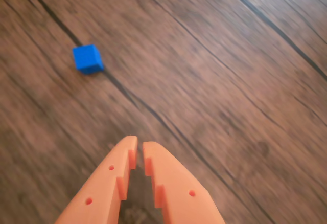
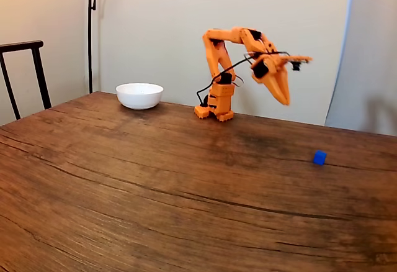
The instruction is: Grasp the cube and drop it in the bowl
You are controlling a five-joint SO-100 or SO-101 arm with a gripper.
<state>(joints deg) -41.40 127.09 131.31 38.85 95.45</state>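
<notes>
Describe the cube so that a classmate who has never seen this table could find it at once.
Start at the orange arm at the back of the wooden table. In the fixed view, the cube lies to its right, nearer the camera. It is tiny and bright blue; the white bowl is far larger.

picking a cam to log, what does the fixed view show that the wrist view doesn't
Fixed view alone: the white bowl at the table's far left, the orange arm's base, a chair and the wall. Wrist view alone: the claw's tips close up, nearly together, holding nothing. Both: the blue cube lying apart from the claw on the wooden table.
</notes>
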